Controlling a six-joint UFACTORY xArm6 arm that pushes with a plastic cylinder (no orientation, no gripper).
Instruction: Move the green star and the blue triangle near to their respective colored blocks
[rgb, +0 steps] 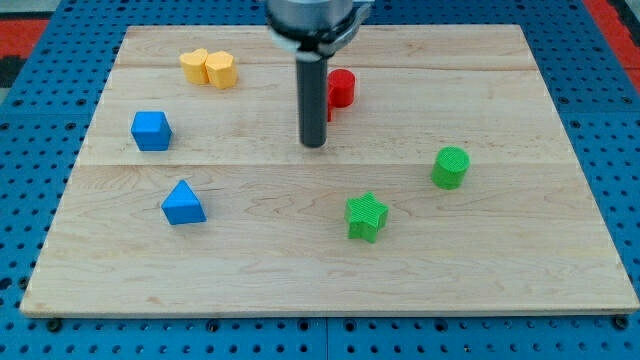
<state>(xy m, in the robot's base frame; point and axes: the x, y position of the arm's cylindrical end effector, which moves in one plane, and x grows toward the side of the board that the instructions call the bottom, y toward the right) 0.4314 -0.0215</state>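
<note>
The green star (366, 216) lies right of the board's middle, toward the view's bottom. The green cylinder (450, 167) stands up and to the right of it. The blue triangle (183, 203) lies at the left, with the blue cube (151, 130) above it. My tip (314, 145) rests on the board near the centre, above and left of the green star and well right of the blue triangle. It touches no block.
A red cylinder (341, 88) stands just right of the rod, partly hidden behind it. Two yellow blocks (209, 68) sit together at the top left. The wooden board (500, 270) lies on a blue pegboard (620, 150).
</note>
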